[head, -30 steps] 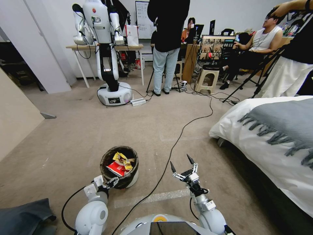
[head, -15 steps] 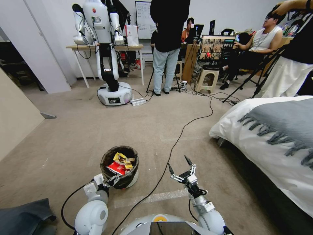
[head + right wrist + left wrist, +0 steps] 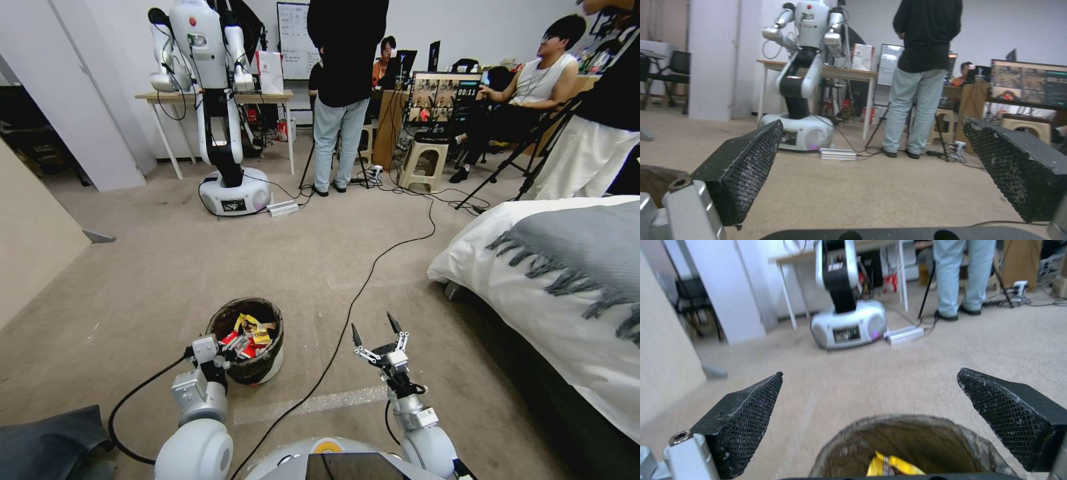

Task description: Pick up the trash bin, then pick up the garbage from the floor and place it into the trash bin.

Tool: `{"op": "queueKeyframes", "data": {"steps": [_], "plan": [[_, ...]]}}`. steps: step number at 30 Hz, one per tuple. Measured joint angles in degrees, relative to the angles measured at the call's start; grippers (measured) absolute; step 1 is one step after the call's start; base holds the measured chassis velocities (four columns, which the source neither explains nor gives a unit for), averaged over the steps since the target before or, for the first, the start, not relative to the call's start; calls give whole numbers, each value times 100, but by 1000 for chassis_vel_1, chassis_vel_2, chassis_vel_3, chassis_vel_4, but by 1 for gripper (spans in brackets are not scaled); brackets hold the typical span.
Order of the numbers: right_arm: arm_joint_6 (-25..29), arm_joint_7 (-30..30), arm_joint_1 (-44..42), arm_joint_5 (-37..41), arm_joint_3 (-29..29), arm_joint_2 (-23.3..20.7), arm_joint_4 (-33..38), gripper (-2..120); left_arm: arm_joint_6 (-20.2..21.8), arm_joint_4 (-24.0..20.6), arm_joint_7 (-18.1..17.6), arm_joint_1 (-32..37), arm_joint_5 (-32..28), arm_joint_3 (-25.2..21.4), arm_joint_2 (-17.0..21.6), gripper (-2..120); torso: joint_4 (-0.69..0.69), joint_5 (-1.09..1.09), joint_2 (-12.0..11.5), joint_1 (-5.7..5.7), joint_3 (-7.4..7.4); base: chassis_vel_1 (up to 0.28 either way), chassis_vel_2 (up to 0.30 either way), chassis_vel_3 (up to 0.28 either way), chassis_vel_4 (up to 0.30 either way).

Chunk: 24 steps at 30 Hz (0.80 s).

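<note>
The trash bin (image 3: 277,327), white with a dark liner, stands on the carpet just ahead of me on the left. Inside it lies garbage (image 3: 251,331): yellow and red wrappers. My left gripper (image 3: 233,345) hovers open at the bin's near rim. In the left wrist view the left gripper (image 3: 870,373) has its fingers spread wide, with the bin (image 3: 907,419) and a yellow wrapper (image 3: 891,467) below them. My right gripper (image 3: 375,333) is open and empty above the floor to the bin's right. The right gripper (image 3: 872,120) faces the room in its wrist view.
A black cable (image 3: 363,288) crosses the carpet between bin and right gripper. A bed (image 3: 567,280) with a grey throw lies right. A second robot (image 3: 223,107), a standing person (image 3: 340,100) and stools are farther off. Dark cloth (image 3: 47,440) lies at lower left.
My left arm has lifted and reached forward, so its gripper now sits over the bin's near rim. The right gripper shifted only slightly.
</note>
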Motion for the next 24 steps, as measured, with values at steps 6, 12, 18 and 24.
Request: {"op": "queueKeyframes", "data": {"steps": [6,12,18,24], "plan": [[-499,467,-12,-371,-97,177,217,100,-1276,313,-123,368,832,193,-55,100,1,2,0,0,0,0,0,0,0],[-590,542,-23,-475,-82,203,261,100,-1386,373,-189,438,910,219,-69,100,0,2,0,0,0,0,0,0,0],[-595,546,-24,-483,-79,204,263,100,-1385,376,-198,436,905,219,-71,100,0,2,0,0,0,0,0,0,0],[-595,544,-24,-481,-77,204,263,100,-1370,377,-200,432,889,216,-71,100,0,2,0,0,0,0,0,0,0]]}}
